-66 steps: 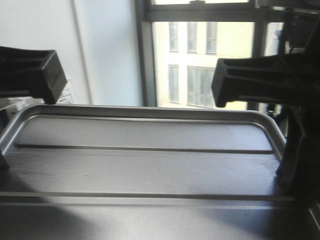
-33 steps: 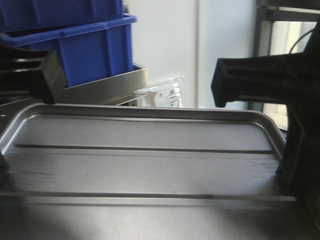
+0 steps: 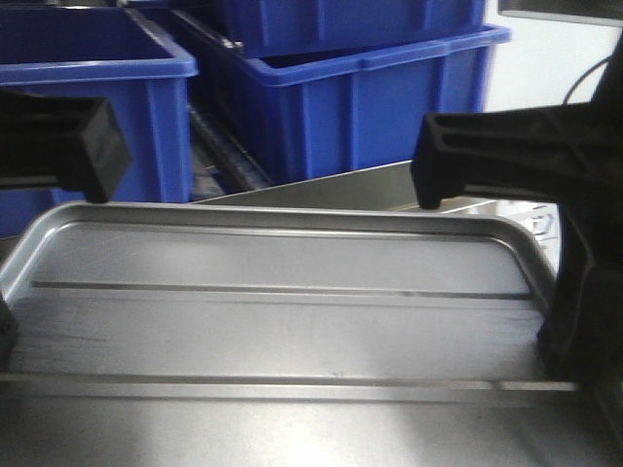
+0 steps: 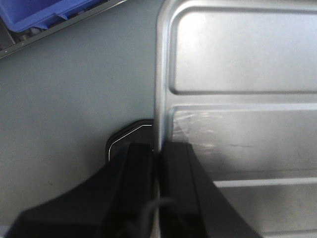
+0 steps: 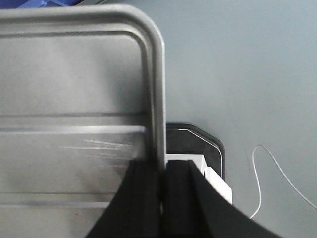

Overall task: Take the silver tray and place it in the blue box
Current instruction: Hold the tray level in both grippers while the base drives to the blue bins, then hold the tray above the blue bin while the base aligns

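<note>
The silver tray [image 3: 292, 321] hangs level between the two arms, carried clear of the grey floor [image 4: 64, 89], which shows beneath it in both wrist views. The left gripper [image 4: 157, 148] is pinched down on the tray's left rim, with one finger inside the sloped edge and one outside. The right gripper [image 5: 162, 166] grips the right rim the same way, its jaws nearly together with only the thin metal between them. Holding opposite short edges probably keeps so wide and shallow a sheet from tipping or twisting as it travels. The blue box [image 3: 409, 107], taken to be the open bin at the far left, stands just past the tray's far rim. A blue crate sits to its right and another crate [image 3: 341, 19] is stacked on top of it. A second ago a bright window filled the far background, and half a second ago the crates only showed at the far left. Now they span most of the view, while the tray and both grippers keep their places in the frame. The robot seems to be turning towards the box, with placing not yet begun.
</note>
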Tool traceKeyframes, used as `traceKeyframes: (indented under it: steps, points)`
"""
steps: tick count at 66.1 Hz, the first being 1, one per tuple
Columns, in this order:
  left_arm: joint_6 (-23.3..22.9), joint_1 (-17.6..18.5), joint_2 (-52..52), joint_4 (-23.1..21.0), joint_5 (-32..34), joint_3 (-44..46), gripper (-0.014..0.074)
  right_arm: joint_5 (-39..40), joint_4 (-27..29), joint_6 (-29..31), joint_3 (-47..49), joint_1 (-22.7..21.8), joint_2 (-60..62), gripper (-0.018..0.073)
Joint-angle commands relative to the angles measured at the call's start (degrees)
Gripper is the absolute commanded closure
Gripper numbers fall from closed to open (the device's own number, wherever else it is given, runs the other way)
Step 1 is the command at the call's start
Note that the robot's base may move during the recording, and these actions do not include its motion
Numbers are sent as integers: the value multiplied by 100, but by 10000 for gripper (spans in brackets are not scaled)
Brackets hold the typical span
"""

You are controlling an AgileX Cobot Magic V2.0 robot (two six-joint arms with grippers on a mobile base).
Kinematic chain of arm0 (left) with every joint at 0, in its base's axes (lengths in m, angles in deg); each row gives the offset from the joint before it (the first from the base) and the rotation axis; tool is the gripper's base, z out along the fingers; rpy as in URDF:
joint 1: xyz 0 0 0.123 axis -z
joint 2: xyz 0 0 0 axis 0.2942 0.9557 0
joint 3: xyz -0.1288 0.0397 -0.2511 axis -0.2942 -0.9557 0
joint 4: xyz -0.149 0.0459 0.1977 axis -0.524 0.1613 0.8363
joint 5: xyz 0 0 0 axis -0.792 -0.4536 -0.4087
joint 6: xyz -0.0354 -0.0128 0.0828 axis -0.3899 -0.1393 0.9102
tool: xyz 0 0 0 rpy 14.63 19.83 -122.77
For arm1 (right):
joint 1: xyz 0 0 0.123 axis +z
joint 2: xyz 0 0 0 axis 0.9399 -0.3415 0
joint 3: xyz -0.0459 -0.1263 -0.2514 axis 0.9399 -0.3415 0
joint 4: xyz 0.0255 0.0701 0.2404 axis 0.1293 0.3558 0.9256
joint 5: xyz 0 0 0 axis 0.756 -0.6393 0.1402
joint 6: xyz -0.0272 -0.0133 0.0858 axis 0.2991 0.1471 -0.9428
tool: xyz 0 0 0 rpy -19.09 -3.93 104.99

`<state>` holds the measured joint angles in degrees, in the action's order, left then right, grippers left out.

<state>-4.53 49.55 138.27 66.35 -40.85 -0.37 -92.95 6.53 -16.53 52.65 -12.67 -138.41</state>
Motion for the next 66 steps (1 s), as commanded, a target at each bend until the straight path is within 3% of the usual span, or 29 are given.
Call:
traceKeyframes:
  steps: [1, 66]
  points:
    - [-68, 39, -135, 202, -236, 152, 606, -144, -254, 16, 127, -12, 152, 501]
    - [-68, 39, -135, 202, -236, 152, 606, -150, -254, 16, 127, -12, 152, 501]
